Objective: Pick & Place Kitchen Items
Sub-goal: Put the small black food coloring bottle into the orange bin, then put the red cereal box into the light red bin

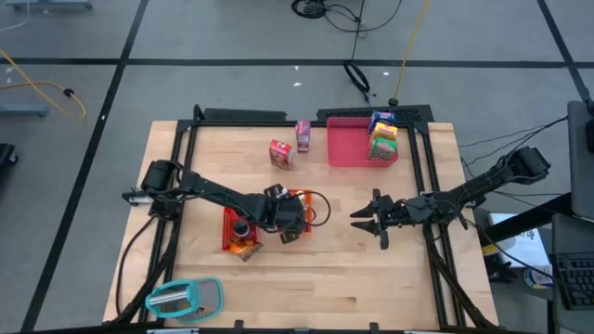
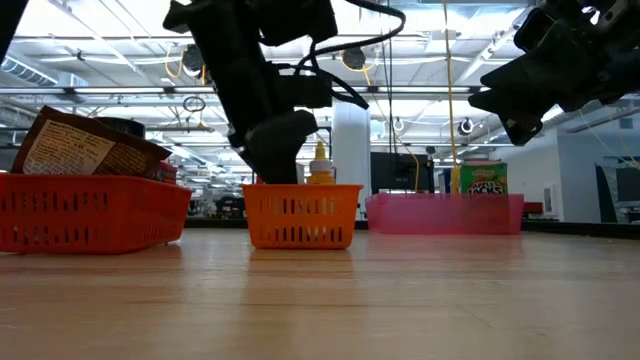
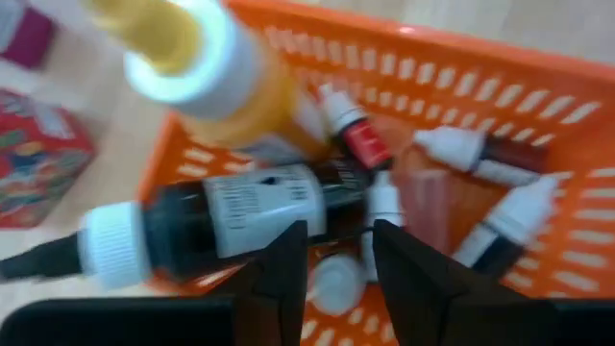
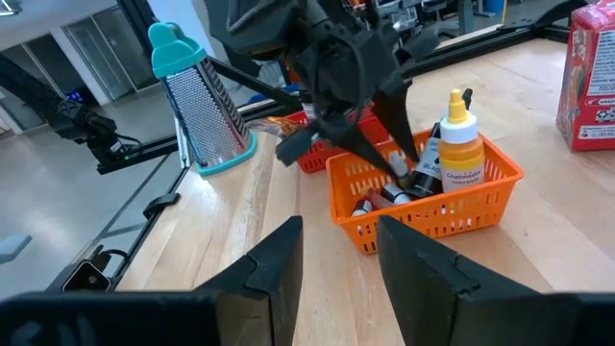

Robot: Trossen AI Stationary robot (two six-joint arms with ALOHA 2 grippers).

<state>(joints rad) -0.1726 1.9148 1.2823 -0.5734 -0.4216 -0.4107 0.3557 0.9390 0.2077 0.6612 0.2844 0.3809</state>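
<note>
An orange bin (image 1: 303,196) (image 4: 432,207) holds several tiny bottles: an upright yellow one (image 4: 459,154) (image 3: 221,67), and a dark one with a white cap (image 3: 192,235) lying on its side. My left gripper (image 3: 341,279) (image 4: 404,168) is open and reaches down into this bin. Its fingers stand on either side of a small white-capped bottle (image 3: 336,284). My right gripper (image 1: 367,219) (image 4: 336,259) is open and hovers over bare table to the right of the bin. A red carton (image 1: 281,154) and a pink carton (image 1: 303,135) stand on the table farther back. My left gripper comes from above, slanting down into the orange bin, with its fingertips (image 4: 396,165) among the lying bottles. Whether they touch a bottle, I cannot tell.
A red bin (image 1: 232,227) (image 2: 90,210) with a brown packet (image 2: 90,145) sits left of the orange one. The pink tray (image 1: 348,148) at the far right carries green (image 1: 382,144) and blue (image 1: 380,119) cartons. A teal-rimmed grater (image 1: 186,297) lies at the near left corner.
</note>
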